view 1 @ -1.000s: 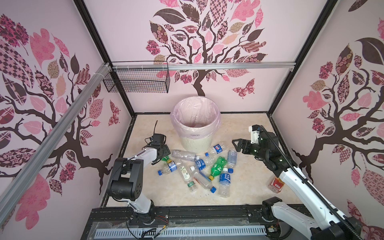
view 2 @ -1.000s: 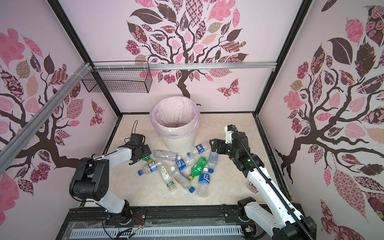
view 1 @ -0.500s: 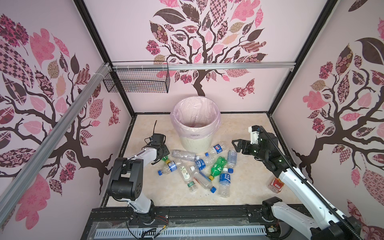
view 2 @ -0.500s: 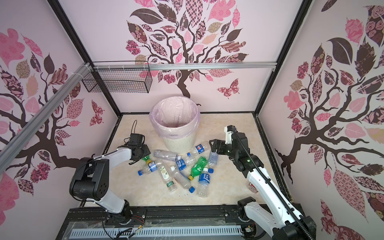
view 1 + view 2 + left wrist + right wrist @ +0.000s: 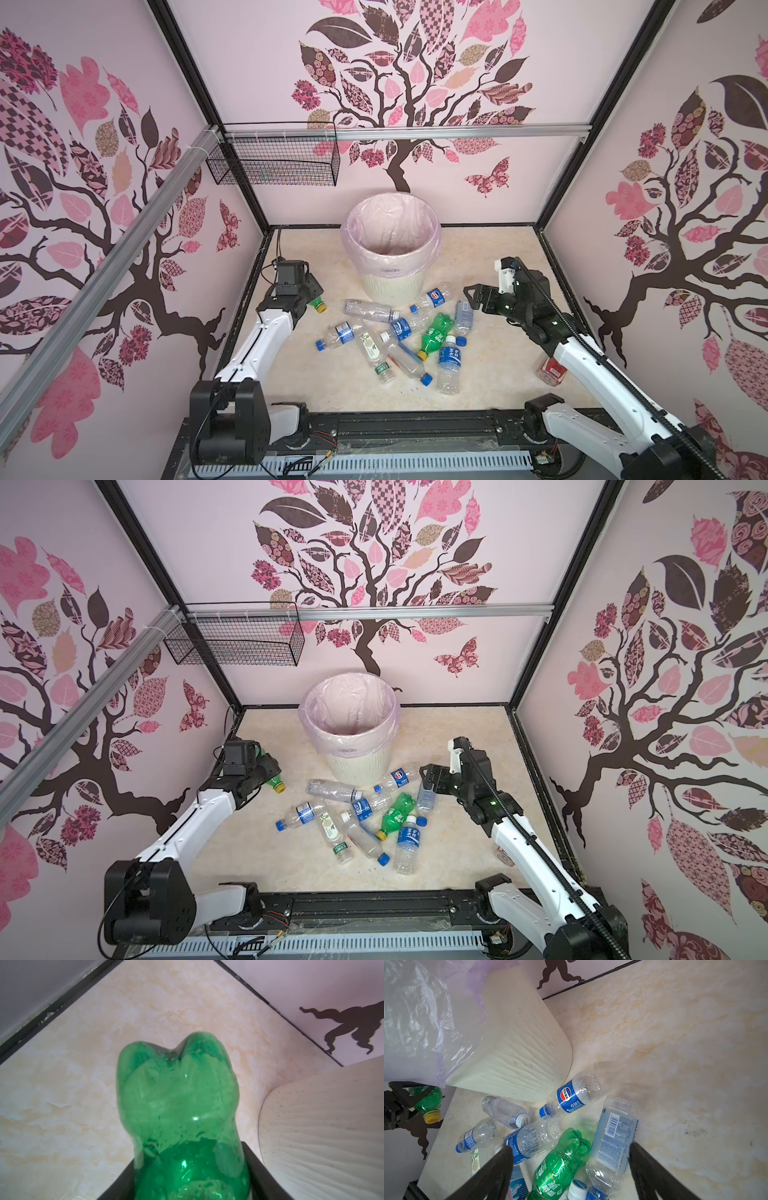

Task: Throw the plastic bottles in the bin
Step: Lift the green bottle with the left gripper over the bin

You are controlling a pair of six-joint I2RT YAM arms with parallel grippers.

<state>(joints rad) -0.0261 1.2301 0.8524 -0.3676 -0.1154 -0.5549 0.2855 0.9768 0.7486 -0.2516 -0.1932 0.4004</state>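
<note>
In both top views the left gripper [image 5: 307, 293] [image 5: 266, 771] sits over the far-left part of the table [image 5: 316, 386], jaws clamped on a green bottle [image 5: 316, 302]. The bottle's long axis runs from the far-left corner toward the table centre, yellow cap toward the centre. The bin [image 5: 390, 286] stands upright at the middle of the far edge, mouth up, with a pink liner [image 5: 365, 257] folded over its rim. The loose bottles [image 5: 401, 325] lie on their sides in a cluster just on the near side of the bin, axes in mixed directions. A red-labelled bottle [image 5: 552, 369] rests near the right edge, partly behind the right arm. The right gripper [image 5: 469, 297] [image 5: 424, 777] hangs over the right end of the cluster, jaws apart. A wire basket [image 5: 274, 166] hangs on the far wall; the walls [image 5: 257, 83] carry a tree pattern. Left wrist view: the green bottle [image 5: 178, 1105] fills the centre, lobed base pointing away from the camera, one black jaw on each side of its body. The table [image 5: 62, 1084] is marbled beige, and the bin [image 5: 322, 1126] stands close beside. Right wrist view: the jaws stand wide apart above a second green bottle [image 5: 560, 1161], a pale-label bottle [image 5: 612, 1136] and a blue-label bottle [image 5: 571, 1095], which lies beside the ribbed bin [image 5: 519, 1043]. The held green bottle [image 5: 428, 1099] shows beyond, cap exposed.
</note>
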